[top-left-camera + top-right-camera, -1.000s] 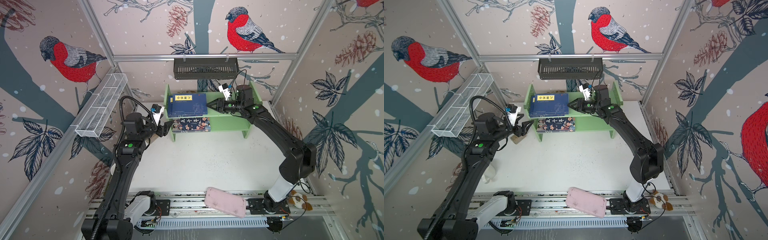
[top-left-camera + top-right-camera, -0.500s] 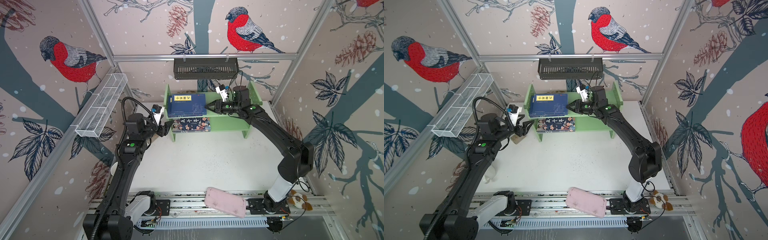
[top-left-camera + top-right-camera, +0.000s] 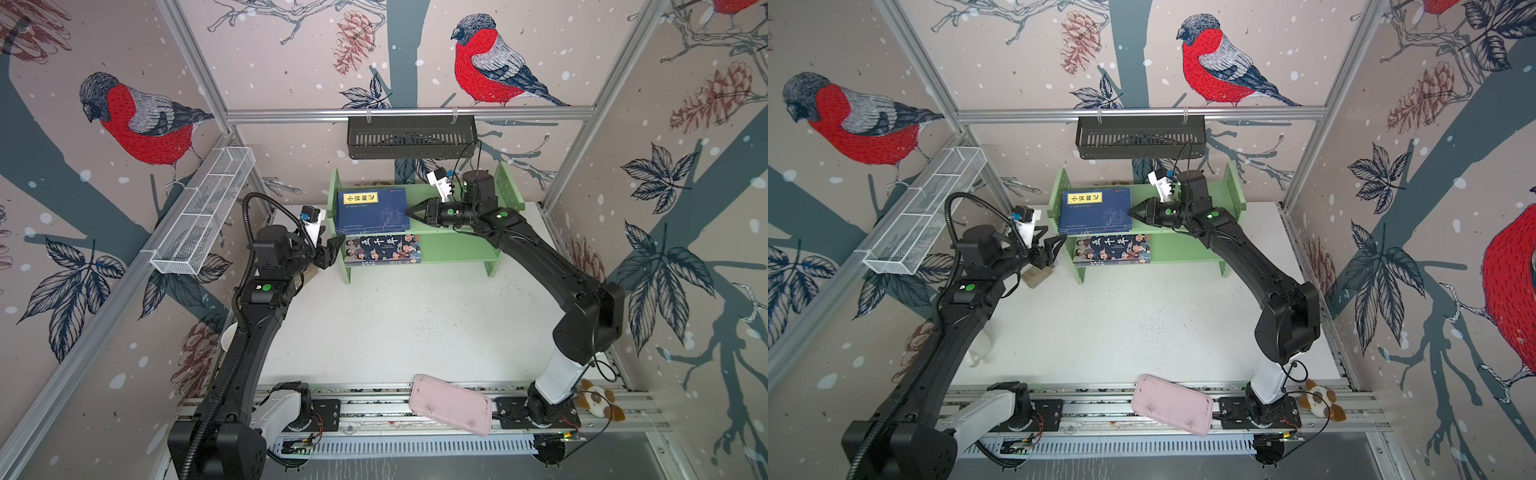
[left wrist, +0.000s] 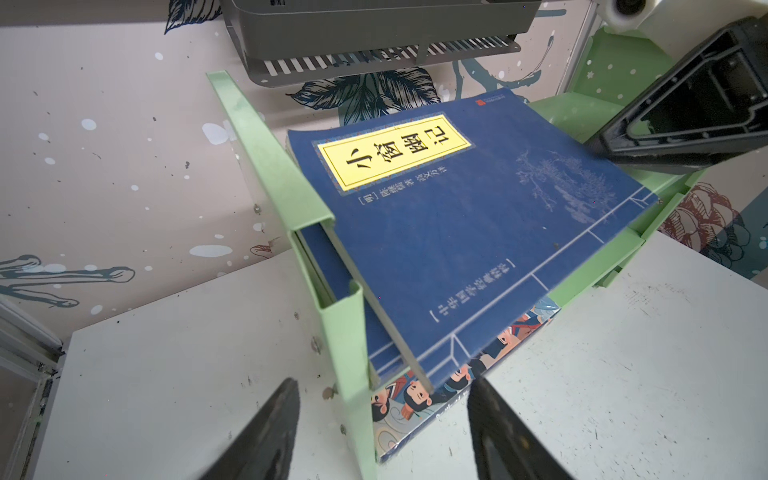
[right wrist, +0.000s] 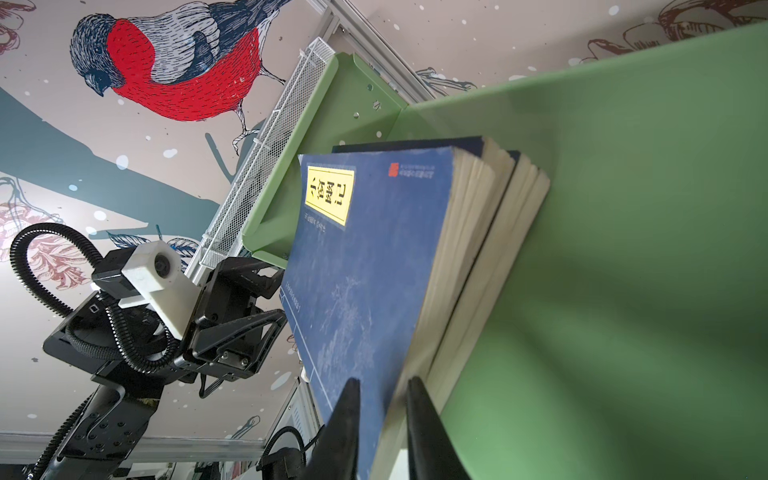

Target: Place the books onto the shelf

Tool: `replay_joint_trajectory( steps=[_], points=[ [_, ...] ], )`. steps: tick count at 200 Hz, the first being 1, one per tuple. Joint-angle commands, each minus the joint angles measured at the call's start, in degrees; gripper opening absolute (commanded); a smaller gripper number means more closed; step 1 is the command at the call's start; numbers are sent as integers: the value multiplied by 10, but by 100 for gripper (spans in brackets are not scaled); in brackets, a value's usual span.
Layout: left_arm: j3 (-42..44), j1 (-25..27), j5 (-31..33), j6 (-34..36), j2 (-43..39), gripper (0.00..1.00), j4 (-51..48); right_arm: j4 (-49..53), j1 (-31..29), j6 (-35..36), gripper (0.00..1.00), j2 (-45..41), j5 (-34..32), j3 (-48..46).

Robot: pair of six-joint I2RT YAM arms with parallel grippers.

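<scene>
The right hand (image 3: 409,212) pinches the top navy book (image 3: 374,212) by its right edge; it lies flat on the shelf's (image 3: 453,245) upper tier, stretching leftward. The left hand (image 3: 334,251) gapes, nearer the lower tier.

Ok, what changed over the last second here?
The right gripper slid left along the upper tier and closed on the edge of the top navy book. The left gripper, open, edged slightly toward the shelf. The cartoon book, shelf and pink tray stayed put; the navy book has not visibly lifted.
</scene>
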State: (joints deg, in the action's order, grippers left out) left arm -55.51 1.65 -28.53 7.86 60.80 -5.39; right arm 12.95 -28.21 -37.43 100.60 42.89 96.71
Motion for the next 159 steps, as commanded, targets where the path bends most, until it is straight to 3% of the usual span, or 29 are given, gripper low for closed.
replay_joint_trajectory(
  steps=[1,159],
  points=[
    [-1,0,1,-2,0,65,28,-17,-4,-2,22,4,-2,8],
    [0,0,34,-3,1,61,41,-2,-15,0,23,29,-5,53]
  ],
)
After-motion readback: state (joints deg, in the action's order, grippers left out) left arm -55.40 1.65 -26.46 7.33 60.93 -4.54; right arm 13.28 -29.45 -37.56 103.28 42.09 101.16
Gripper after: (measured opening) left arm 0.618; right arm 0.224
